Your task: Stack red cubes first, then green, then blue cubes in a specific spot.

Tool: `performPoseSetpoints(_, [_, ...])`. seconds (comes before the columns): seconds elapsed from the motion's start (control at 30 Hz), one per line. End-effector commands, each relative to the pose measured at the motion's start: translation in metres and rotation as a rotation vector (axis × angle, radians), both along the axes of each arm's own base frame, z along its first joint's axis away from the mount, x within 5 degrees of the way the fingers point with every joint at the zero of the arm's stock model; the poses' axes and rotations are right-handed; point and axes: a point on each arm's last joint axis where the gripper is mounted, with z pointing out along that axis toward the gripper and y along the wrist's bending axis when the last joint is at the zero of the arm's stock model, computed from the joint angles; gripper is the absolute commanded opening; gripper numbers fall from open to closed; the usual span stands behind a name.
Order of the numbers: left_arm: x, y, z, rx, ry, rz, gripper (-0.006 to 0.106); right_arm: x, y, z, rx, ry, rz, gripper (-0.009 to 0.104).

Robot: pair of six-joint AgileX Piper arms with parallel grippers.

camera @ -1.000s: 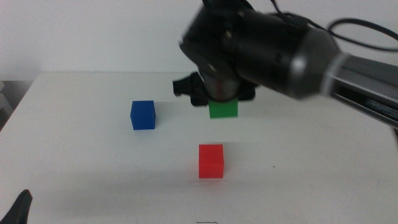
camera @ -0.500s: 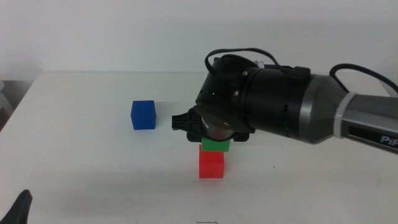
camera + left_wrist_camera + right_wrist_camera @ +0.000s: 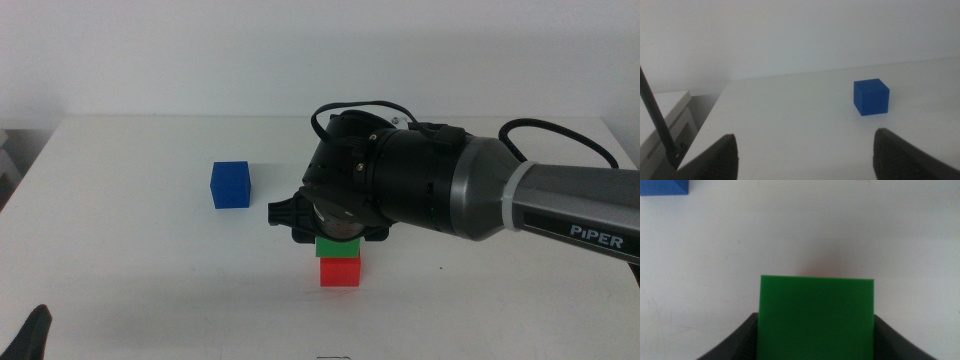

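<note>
Reaching in from the right side of the middle view, the right gripper [image 3: 338,238] hangs low over the white table [image 3: 150,290], its bulky dark wrist hiding most of what lies beneath it. The green cube [image 3: 338,247] shows as a narrow band under that wrist, held just above the red cube [image 3: 340,271], not yet set down on it. In the right wrist view the green cube [image 3: 817,317] fills the space between the two dark jaws, which press against its left and right faces, so the claw is clamped on it. A faint reddish tint shows on the tabletop just past the far edge of the green cube there; the red cube itself is hidden under it in that view.

The blue cube [image 3: 230,185] stands alone on the table, well apart from the other two, farther back and toward the left arm's side. It appears again in the left wrist view [image 3: 871,97], upright and resting flat, and a corner of it peeks into the right wrist view [image 3: 664,187].

The left gripper [image 3: 805,150] waits near the bottom left corner of the middle view, where only a dark tip shows [image 3: 30,335]. Its jaws stand wide apart with nothing between them, the bare tabletop visible in the gap
</note>
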Motion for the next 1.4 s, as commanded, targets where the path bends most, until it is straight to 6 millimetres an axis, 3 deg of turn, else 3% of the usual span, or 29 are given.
performPoseSetpoints(0.0, [-0.0015, -0.0004, 0.0093, -0.016, -0.102, -0.006, 0.091, 0.0005, -0.0009, 0.0279, 0.044, -0.087, 0.035, -0.001])
performPoseSetpoints(1.37, [-0.0015, -0.0004, 0.0093, -0.016, -0.102, -0.006, 0.091, 0.0053, -0.0011, 0.0217, 0.018, -0.111, 0.011, -0.001])
